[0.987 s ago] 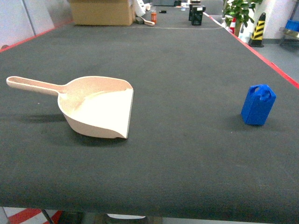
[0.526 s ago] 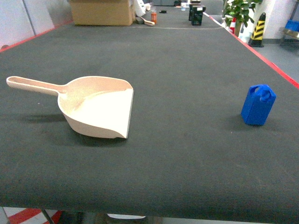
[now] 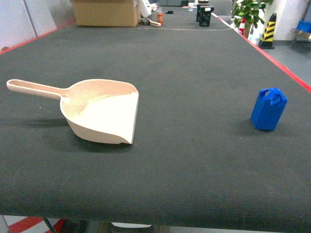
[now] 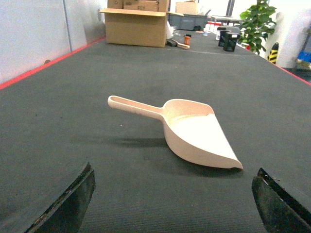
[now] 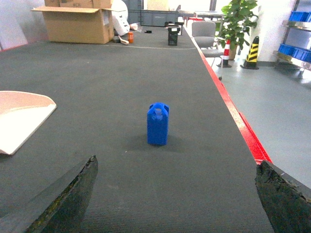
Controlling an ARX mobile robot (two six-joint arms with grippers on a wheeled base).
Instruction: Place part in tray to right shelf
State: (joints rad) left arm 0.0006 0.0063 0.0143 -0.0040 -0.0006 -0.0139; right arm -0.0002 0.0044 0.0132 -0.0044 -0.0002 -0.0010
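On the dark carpeted desk [image 3: 194, 73], nearest the robot, the cream tray [image 3: 99, 115] lies flat at the left with nothing in it, its wide flat edge facing right and its long handle reaching away to the left. Well apart from it, at the right side of the desk, the blue part [image 3: 268, 108] stands upright, its looped top uppermost, close to the red-edged right border.

From the left wrist view, the left claw [image 4: 172, 206] shows only as two dark fingertips at the lower corners, spread wide with nothing between them; the tray lies ahead of them, apart from both, bare inside. That view does not reach the part. From the right wrist view, the right claw [image 5: 175, 194] is likewise spread wide and holding nothing, with the part standing ahead between the two fingertips and only the tray's front corner showing at the left edge.

Farther off, a cardboard box [image 3: 106, 12] sits at the desk's far end. All three views show blue crates [image 5: 297, 17] on a rack at the far right, too small to tell more.
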